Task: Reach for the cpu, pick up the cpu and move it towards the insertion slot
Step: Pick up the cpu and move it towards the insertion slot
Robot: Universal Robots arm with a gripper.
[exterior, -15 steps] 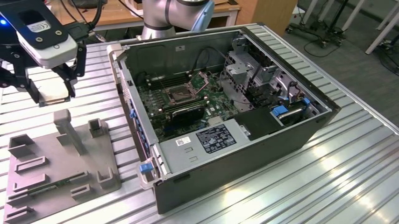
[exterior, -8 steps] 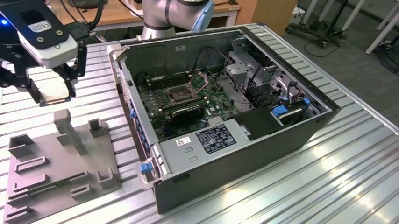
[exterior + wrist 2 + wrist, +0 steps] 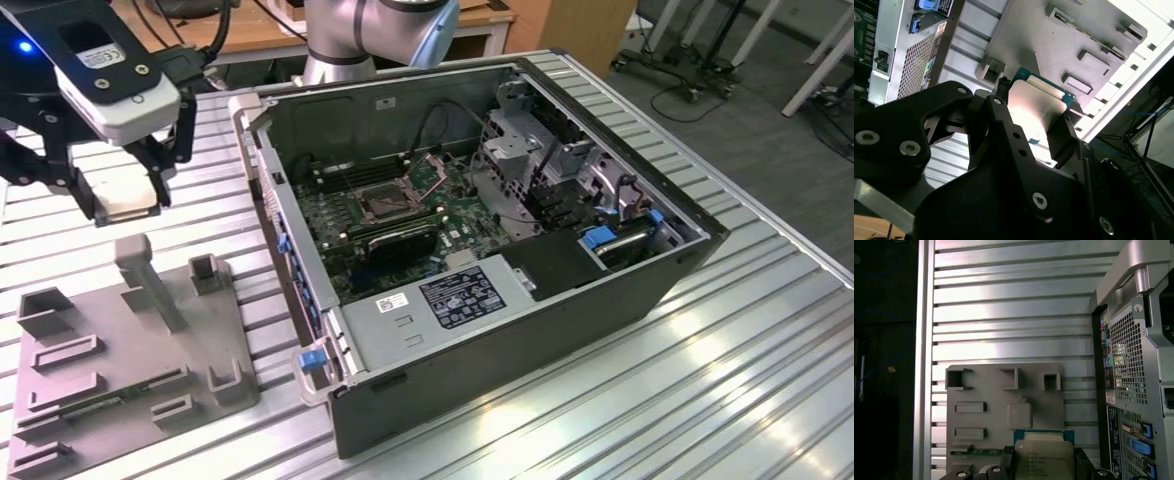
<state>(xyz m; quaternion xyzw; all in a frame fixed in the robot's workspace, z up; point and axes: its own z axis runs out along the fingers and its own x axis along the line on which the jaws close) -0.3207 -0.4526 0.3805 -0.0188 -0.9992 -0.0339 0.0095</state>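
One gripper (image 3: 1035, 112) around one cpu (image 3: 1044, 457)

From my console, the cpu (image 3: 1040, 100) is half hidden behind the gripper (image 3: 1033, 122) clamping it; the insertion slot (image 3: 388, 204) is possibly open, too small to tell.

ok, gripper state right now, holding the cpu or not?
Gripper: shut on the cpu, held in the air over the grey fixture tray.
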